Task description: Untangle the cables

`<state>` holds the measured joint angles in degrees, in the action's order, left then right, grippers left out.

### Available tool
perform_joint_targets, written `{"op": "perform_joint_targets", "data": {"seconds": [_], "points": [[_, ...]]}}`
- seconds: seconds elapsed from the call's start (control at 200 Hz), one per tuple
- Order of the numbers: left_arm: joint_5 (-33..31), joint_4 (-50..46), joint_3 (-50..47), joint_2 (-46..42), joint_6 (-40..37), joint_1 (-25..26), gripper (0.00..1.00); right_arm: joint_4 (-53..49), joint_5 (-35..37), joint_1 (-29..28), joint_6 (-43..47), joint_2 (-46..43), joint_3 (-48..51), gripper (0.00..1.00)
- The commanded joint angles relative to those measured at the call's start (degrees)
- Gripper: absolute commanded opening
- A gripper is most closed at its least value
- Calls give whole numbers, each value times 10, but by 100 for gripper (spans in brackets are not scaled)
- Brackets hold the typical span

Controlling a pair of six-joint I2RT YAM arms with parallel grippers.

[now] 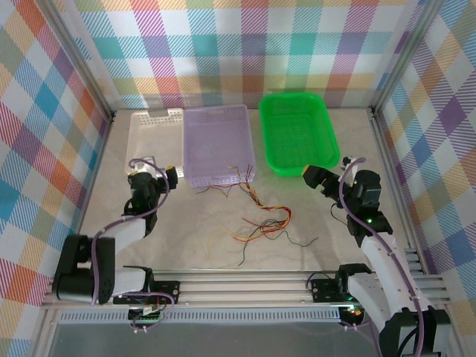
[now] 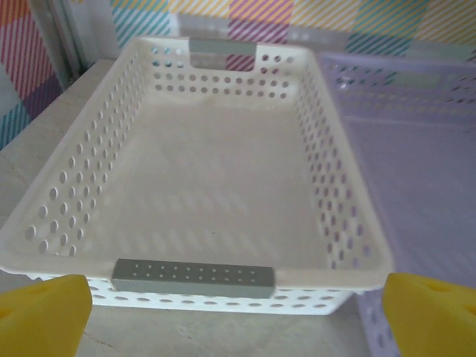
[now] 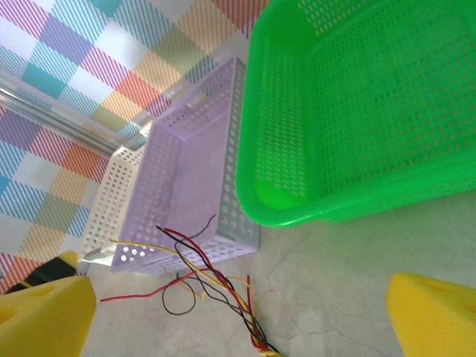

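So the cables [image 1: 262, 223] are lying loose on the desk [image 1: 186, 253], roughly mid-way between the two arms and just in front of the lilac basket [image 1: 218, 141]; a few strand ends reach right up to that basket's near wall, which you can see from the right wrist too, where the cables [image 3: 216, 286] fan out below its corner.

The left jaws are spread wide and empty, looking into the white basket [image 2: 223, 186]; the right jaws are spread wide too, holding nothing, facing the gap between the lilac one and the green basket [image 3: 357, 111].

What could go sideways, imo:
- the wires are super thin, so they could slip out between the pads on a pinch; a shallow grab probably gets nothing.
- grabbing the middle of the bunch likely lifts the whole lot at once; pulling then just tightens the crossings.
- the ends by the lilac basket could catch in its holes if dragged that way.

As for direction: the bunch has no real single heading; the ends splay everywhere. Its long axis looks diagonal, from the far left by the lilac basket toward the near right, with one black strand trailing off right.
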<state>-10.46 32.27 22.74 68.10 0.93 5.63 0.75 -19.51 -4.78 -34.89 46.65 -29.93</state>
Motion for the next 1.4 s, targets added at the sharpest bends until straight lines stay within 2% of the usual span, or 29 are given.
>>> {"op": "perform_joint_targets", "data": {"seconds": [0.0, 0.135, 0.29, 0.38, 0.45, 0.525, 0.635, 0.735, 0.81, 0.935, 1.11, 1.295, 1.395], "points": [[53, -94, 20, -65, 20, 13, 100, -54, 16, -11, 26, 15, -32, 100], [80, -167, 35, -134, 40, 32, 100, -100, 28, -25, 41, 43, -49, 100], [66, -271, 71, -216, 109, 46, 100, -137, 37, -50, 63, 61, -63, 100], [62, -368, 124, -241, 187, 47, 100, -157, 58, -71, 75, 62, -68, 100], [86, -451, 170, -243, 219, 47, 100, -168, 74, -88, 82, 65, -74, 100], [67, -544, 212, -237, 275, 47, 100, -178, 77, -98, 85, 73, -79, 100], [138, -547, 216, -225, 255, 47, 100, -195, 81, -112, 89, 89, -84, 100], [115, -587, 227, -196, 266, 49, 100, -222, 97, -128, 93, 113, -93, 100], [127, -607, 245, -177, 248, 54, 100, -246, 108, -137, 92, 137, -100, 100], [95, -626, 251, -163, 220, 77, 100, -254, 108, -151, 84, 170, -102, 98], [21, -673, 269, -141, 185, 127, 99, -256, 140, -203, 80, 207, -110, 96], [-21, -686, 274, -148, 170, 167, 98, -259, 178, -234, 76, 246, -109, 88], [-27, -687, 271, -155, 168, 171, 99, -262, 203, -238, 71, 263, -103, 80]]}}
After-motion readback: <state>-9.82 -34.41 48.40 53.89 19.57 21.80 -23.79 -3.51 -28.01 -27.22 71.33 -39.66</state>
